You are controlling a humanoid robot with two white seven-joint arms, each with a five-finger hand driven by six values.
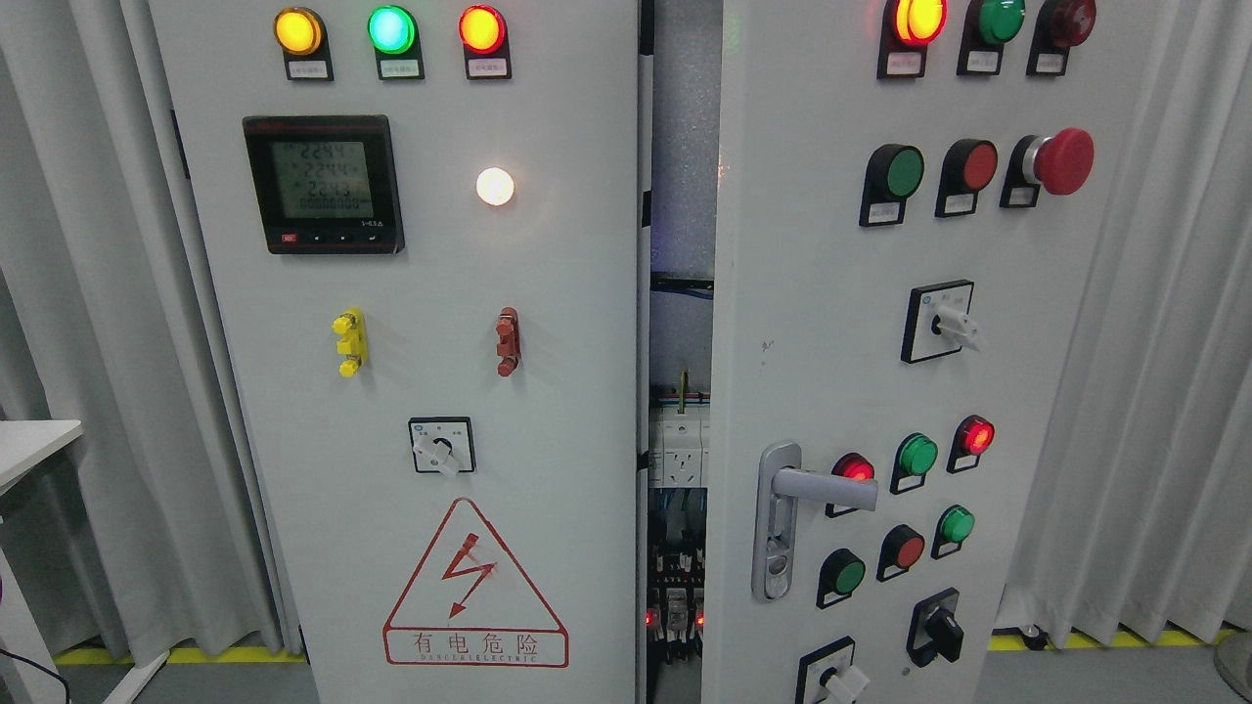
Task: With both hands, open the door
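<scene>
A grey electrical cabinet fills the head view. Its right door (841, 323) stands ajar, swung out toward me, with a silver lever handle (817, 486) near its left edge. The left door (440, 293) looks flush with the cabinet. Between the two doors a dark gap (680, 391) shows breakers and wiring inside. Neither of my hands shows anywhere in the picture.
The right door carries lamps, pushbuttons, rotary switches and a red mushroom stop button (1064, 161). The left door has a meter (323, 184), lit lamps and a red hazard triangle (475, 587). Grey curtains (1154, 391) hang on both sides. A white table corner (34, 440) juts in at left.
</scene>
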